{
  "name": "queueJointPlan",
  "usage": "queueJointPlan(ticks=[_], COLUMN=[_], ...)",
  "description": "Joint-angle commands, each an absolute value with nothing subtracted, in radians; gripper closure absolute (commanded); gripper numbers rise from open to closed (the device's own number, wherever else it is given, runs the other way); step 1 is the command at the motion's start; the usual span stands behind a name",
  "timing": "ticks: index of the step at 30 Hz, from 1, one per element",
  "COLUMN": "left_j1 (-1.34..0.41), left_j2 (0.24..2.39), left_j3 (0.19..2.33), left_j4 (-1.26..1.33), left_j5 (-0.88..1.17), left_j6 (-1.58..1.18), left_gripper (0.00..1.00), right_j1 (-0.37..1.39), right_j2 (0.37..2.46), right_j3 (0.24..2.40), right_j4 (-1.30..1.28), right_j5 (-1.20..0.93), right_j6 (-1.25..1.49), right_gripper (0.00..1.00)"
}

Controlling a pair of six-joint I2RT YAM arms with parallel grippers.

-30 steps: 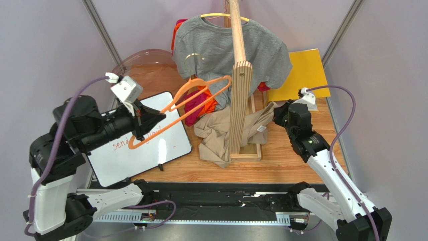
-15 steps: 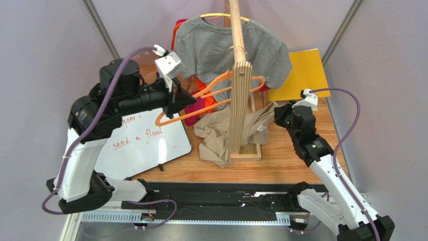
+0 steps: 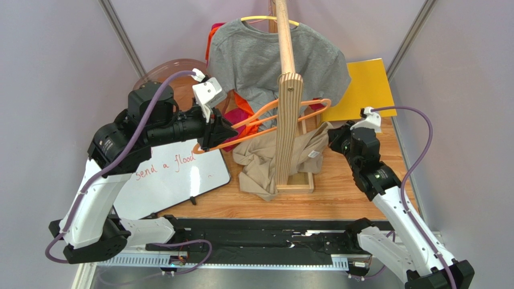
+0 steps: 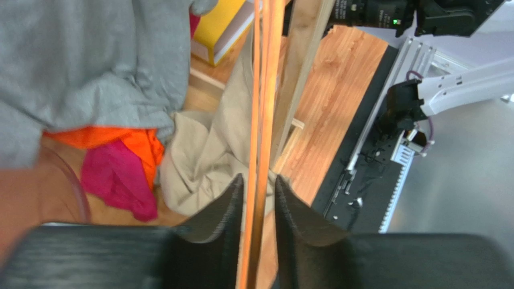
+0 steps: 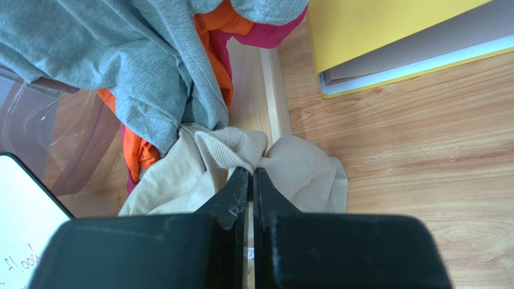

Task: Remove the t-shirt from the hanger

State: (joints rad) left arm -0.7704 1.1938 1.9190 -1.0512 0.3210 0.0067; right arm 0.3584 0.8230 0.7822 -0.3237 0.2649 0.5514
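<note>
Wooden table, t-shirt heaped by post, right gripper pinching it, left gripper slightly open around hanger

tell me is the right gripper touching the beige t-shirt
Touching. In the right wrist view the right gripper is shut on a fold of the t-shirt.

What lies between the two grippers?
Top view: the wooden rack post and the tan t-shirt, which the right gripper pinches; the orange hanger in the left gripper crosses the post.
</note>
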Motion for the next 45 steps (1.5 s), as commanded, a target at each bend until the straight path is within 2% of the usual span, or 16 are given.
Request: queueJointPlan(ticks=[1, 4, 6, 9, 14, 19, 20, 21, 27, 35, 38, 39, 41, 42, 45], left_j1=[-0.769, -0.769, -0.769, -0.767, -0.765, -0.750, -0.747, -0.742, -0.719, -0.718, -0.716, -0.716, -0.716, -0.716, -0.716], left_j2=[1.145, 1.094, 1.074, 1.014, 0.848, 0.770, 0.753, 0.736, 0.614, 0.712, 0.765, 0.799, 0.837, 0.882, 0.983], left_j3=[1.876, 1.844, 1.827, 1.793, 1.616, 1.367, 1.330, 1.251, 0.967, 0.700, 0.619, 0.601, 0.571, 0.566, 0.549], left_j4=[-1.043, -1.023, -1.025, -1.028, -0.931, -0.894, -0.859, -0.838, -0.661, -0.270, -0.106, -0.066, 0.017, 0.043, 0.152], left_j5=[0.191, 0.105, 0.054, -0.073, -0.386, -0.537, -0.546, -0.548, -0.408, -0.051, 0.026, 0.066, 0.097, 0.130, 0.198], left_j6=[-0.041, -0.086, -0.124, -0.178, -0.308, -0.497, -0.521, -0.572, -0.733, -0.784, -0.840, -0.851, -0.877, -0.879, -0.902], left_gripper=[0.61, 0.48, 0.28, 0.25, 0.26, 0.27, 0.28, 0.33, 0.42, 0.42, 0.43, 0.43, 0.42, 0.41, 0.34], right_j1=[0.356, 0.356, 0.356, 0.356, 0.354, 0.354, 0.356, 0.354, 0.354, 0.373, 0.396, 0.402, 0.411, 0.422, 0.439], right_j2=[0.822, 0.842, 0.841, 0.847, 0.857, 0.887, 0.893, 0.893, 0.905, 1.012, 1.064, 1.080, 1.117, 1.127, 1.164], right_j3=[0.804, 0.815, 0.805, 0.805, 0.802, 0.815, 0.816, 0.808, 0.766, 0.631, 0.589, 0.581, 0.580, 0.592, 0.601], right_j4=[-0.252, -0.259, -0.250, -0.239, -0.235, -0.227, -0.235, -0.235, -0.209, -0.094, -0.058, -0.048, -0.041, -0.047, -0.064], right_j5=[0.235, 0.216, 0.209, 0.206, 0.187, 0.137, 0.129, 0.114, 0.002, -0.276, -0.302, -0.310, -0.324, -0.324, -0.316], right_j6=[0.552, 0.552, 0.558, 0.558, 0.571, 0.586, 0.589, 0.592, 0.621, 0.661, 0.664, 0.663, 0.650, 0.643, 0.624], right_gripper=[1.00, 1.00, 1.00, 1.00, 1.00, 1.00, 1.00, 1.00, 1.00, 0.92, 0.83, 0.67, 0.49, 0.35, 0.25])
